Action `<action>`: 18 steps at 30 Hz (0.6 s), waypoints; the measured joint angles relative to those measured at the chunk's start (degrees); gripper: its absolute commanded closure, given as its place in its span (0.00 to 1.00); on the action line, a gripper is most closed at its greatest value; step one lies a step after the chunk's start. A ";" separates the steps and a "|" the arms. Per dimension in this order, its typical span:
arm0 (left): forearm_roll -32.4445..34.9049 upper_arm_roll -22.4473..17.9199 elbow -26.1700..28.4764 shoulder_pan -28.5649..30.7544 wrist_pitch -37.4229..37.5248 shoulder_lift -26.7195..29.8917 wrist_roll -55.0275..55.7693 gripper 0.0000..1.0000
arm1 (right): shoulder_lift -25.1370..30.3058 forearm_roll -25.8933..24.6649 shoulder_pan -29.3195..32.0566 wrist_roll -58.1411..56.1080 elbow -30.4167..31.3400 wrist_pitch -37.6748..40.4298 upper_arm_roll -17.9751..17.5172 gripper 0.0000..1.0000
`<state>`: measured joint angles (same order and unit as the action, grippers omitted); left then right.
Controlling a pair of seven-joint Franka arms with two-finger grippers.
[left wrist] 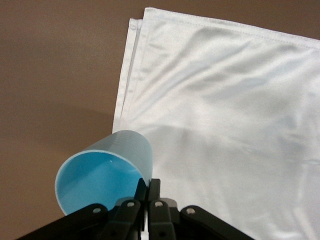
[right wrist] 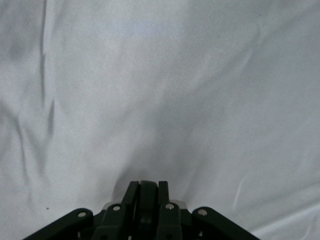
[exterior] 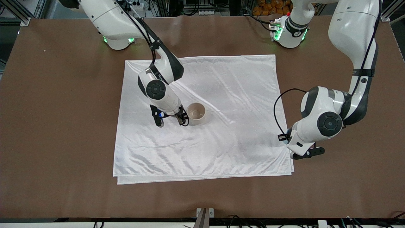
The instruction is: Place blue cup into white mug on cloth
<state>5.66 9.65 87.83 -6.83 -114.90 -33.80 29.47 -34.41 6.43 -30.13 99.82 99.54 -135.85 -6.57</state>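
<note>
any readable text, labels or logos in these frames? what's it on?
Nothing legible.
Right arm's wrist link: small dark lettering, too small to read.
Left arm's link: the same kind of mark, unreadable.
Blue cup, white mug, cloth: no print showing.

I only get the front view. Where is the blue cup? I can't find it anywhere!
Observer: Left wrist view shows it: the left gripper, over the cloth's corner, pinches the blue cup's wall with shut fingers.
Operator: Anything inside?
Observer: No, its inside shows empty there.
Operator: And the arm beside the white mug?
Observer: Right wrist view shows the right gripper's fingers shut on something thin and dark, probably the white mug's handle.
</note>
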 measured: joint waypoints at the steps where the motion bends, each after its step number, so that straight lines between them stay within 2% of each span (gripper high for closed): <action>1: -0.02 0.02 0.00 -0.15 0.00 0.00 0.40 1.00 | -0.33 0.01 -0.19 0.00 -0.27 -0.03 0.00 1.00; 13: -0.07 0.22 -0.01 -2.94 0.00 0.00 6.15 1.00 | -4.14 0.08 -2.69 2.40 -4.23 -0.19 -0.01 0.98; 16: -0.07 0.26 -0.19 -4.05 -0.02 0.00 7.65 1.00 | -4.56 0.36 -2.92 2.76 -4.53 -0.21 -0.01 0.89; 18: -0.07 0.29 -0.49 -4.78 -0.04 0.00 8.83 1.00 | -4.69 0.64 -3.03 2.97 -4.61 -0.24 -0.01 0.78</action>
<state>5.58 9.94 87.34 -11.61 -114.94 -33.80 38.31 -39.10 7.07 -33.16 102.79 94.93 -136.09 -6.58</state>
